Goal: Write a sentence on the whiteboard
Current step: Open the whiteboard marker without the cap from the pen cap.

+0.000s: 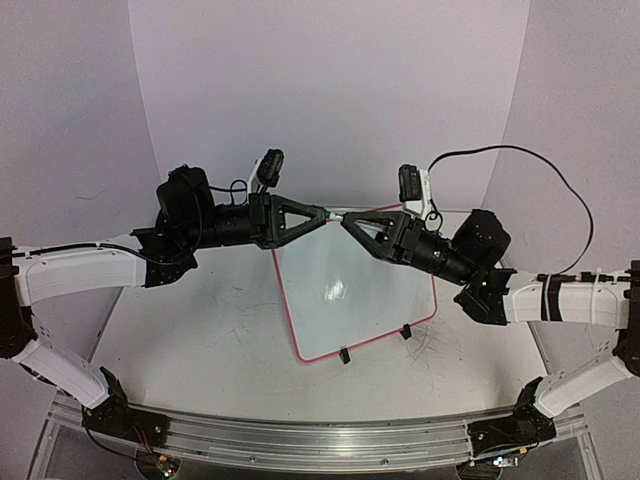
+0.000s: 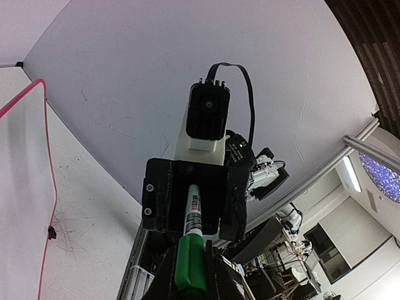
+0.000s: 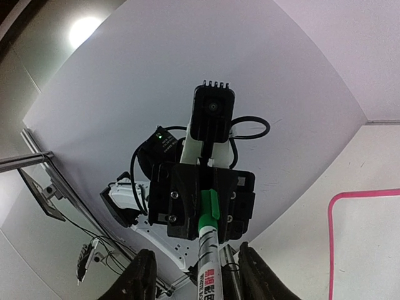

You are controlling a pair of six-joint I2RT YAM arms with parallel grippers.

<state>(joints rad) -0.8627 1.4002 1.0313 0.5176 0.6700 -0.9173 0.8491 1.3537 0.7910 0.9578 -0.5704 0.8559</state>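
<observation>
2 arms share 1 marker (image 1: 336, 214): left end effector (image 1: 324, 213) clamps its green cap (image 2: 190, 265), right end effector (image 1: 348, 220) gapes around the barrel (image 3: 206, 262); clamp firmly, pull straight.

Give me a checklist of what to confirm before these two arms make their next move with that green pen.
1. Left end effector shut on the green cap: ok.
2. Right end effector clamped on the marker barrel: not yet, it is still closing.
3. Cap pulled off the barrel: not ok, it looks attached.
4. Whiteboard flat on the table beneath both arms: ok.
5. A sentence written on it: not ok, the surface is blank.
</observation>
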